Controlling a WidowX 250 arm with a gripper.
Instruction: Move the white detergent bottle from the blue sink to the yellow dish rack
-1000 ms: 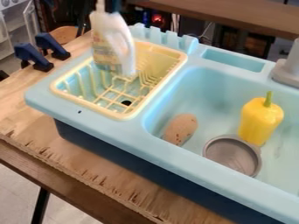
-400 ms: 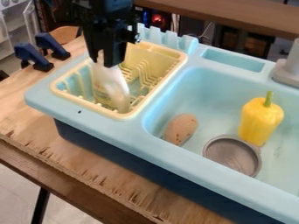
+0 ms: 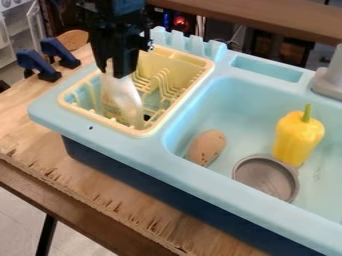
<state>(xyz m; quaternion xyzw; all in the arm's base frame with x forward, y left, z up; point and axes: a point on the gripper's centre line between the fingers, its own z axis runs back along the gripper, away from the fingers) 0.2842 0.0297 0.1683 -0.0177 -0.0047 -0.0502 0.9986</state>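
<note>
Gripper (image 3: pixel 111 73) clamped on white bottle's (image 3: pixel 123 97) top; bottle hangs below gripper, long axis slanting down toward basin (image 3: pixel 230 107) side; yellow rack (image 3: pixel 141 133) around lower end

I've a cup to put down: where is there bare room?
Sink floor between the brown oval and yellow pepper is bare; so is the wooden tabletop between the blue clamps and its front edge. Crowded: the rack, holding the bottle under the gripper.

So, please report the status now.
End effector at top of white plastic bottle. Bottle leaning inside yellow plastic dish rack. Rack's prongs close by.
</note>
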